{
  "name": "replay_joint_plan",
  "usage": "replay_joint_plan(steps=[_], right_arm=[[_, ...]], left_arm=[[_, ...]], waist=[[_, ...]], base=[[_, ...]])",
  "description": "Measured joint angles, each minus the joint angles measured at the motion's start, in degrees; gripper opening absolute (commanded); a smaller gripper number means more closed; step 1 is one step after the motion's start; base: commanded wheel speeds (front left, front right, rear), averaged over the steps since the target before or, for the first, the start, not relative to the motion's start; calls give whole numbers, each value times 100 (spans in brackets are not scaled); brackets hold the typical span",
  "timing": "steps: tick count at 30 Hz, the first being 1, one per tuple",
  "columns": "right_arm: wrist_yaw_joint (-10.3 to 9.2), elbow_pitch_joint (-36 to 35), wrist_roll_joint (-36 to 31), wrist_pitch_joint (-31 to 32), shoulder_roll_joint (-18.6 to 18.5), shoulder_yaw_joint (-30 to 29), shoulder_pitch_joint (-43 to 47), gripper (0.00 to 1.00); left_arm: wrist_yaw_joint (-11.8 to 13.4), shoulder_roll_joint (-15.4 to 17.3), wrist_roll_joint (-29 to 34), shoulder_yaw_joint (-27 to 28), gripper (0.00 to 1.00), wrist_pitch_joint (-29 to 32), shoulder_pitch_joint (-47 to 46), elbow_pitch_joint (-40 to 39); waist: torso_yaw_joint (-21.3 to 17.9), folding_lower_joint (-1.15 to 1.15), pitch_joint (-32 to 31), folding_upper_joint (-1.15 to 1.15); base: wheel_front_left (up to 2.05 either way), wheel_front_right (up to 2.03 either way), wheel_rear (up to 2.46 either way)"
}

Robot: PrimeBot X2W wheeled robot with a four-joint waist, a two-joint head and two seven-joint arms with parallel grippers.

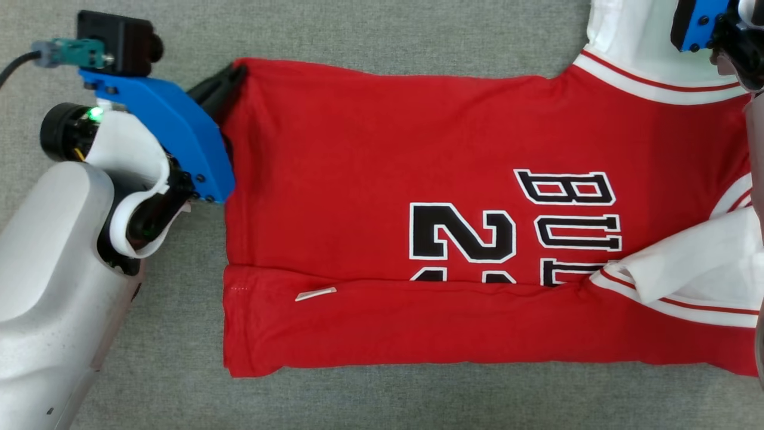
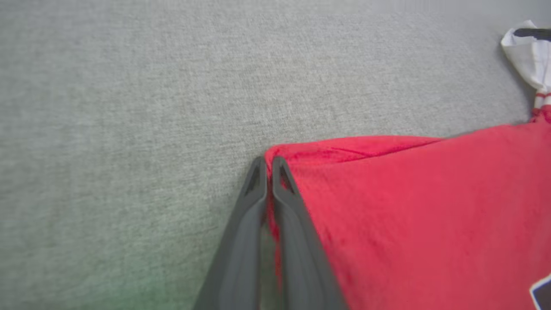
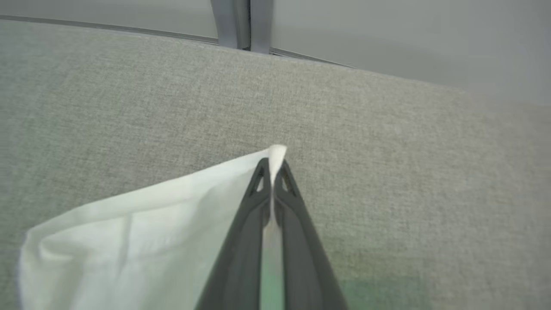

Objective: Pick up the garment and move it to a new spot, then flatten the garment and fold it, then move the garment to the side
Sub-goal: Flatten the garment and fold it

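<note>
grey woven surface (image 1: pixel 418 400) under everything, and the red jersey with white sleeves (image 1: pixel 370 149) lies spread across it, near strip folded over. my left pincer (image 2: pixel 269 163) pinches its far red hem corner, my right pincer (image 3: pixel 272 165) is clamped on a white sleeve tip.

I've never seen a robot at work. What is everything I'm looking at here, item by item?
jersey: one, red with black-and-white lettering, spread on the surface, near edge folded over
far sleeve: one, white, red-striped shoulder seam, jersey's right end
near sleeve: one, white, red-striped shoulder seam, lying on the jersey
label: one, white, on the folded-over strip
surface: one, grey cloth, under everything
post: one, grey, beyond the surface's far edge
left claw: one, dark grey, shut on the jersey's far left corner
right claw: one, dark grey, shut on the far sleeve's tip
left forearm: one, pale, lower left
</note>
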Motion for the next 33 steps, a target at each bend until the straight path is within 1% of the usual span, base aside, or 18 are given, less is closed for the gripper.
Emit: replay_joint_plan(steps=[2, 6, 9, 12, 15, 21, 26, 29, 33], right_arm=[[0, -48, 87, -211, -9, -2, 19, 0], [0, -218, 469, -526, -26, 40, 179, 0], [0, -402, 766, -687, -85, 229, 477, 0], [0, -675, 1020, -811, -309, 403, 828, 0], [-1, -993, 1335, -906, -487, 463, 1240, 0], [-1, -1718, 1817, -926, -676, 423, 2260, 0], [-1, -2437, 2057, -809, -727, 267, 3187, 0], [-1, -2851, 2135, -687, -699, 121, 3728, 0], [-1, -3354, 2167, -545, -533, -114, 4405, 0]], left_arm=[[56, -25, 16, 113, 0, -274, 56, 98], [47, -98, 62, 230, 0, -880, 272, 222], [49, -181, 88, 326, 0, -1372, 562, 267], [60, -277, 127, 374, 0, -1842, 820, 280], [32, -358, 143, 380, 0, -2179, 1039, 280], [-98, -343, 143, 339, 0, -2609, 1643, 233], [-114, -178, 208, 299, 0, -2869, 2240, 96], [-97, -121, 243, 272, 0, -2977, 2522, 55], [-66, -65, 301, 189, 0, -3094, 2807, 87]], waist=[[-43, 0, -45, 0], [-132, 0, -205, 0], [-201, 0, -400, 0], [-233, 0, -642, 0], [-244, -1, -874, 0], [-287, -1, -1310, 0], [-362, -1, -1629, 0], [-417, -2, -1770, 0], [-470, -2, -1927, 0]], base=[[0, 0, 0], [0, 0, 0], [0, 0, 0], [0, 0, 0], [0, 0, 0], [0, 0, 0], [0, 0, 0], [0, 0, 0], [0, 0, 0]])
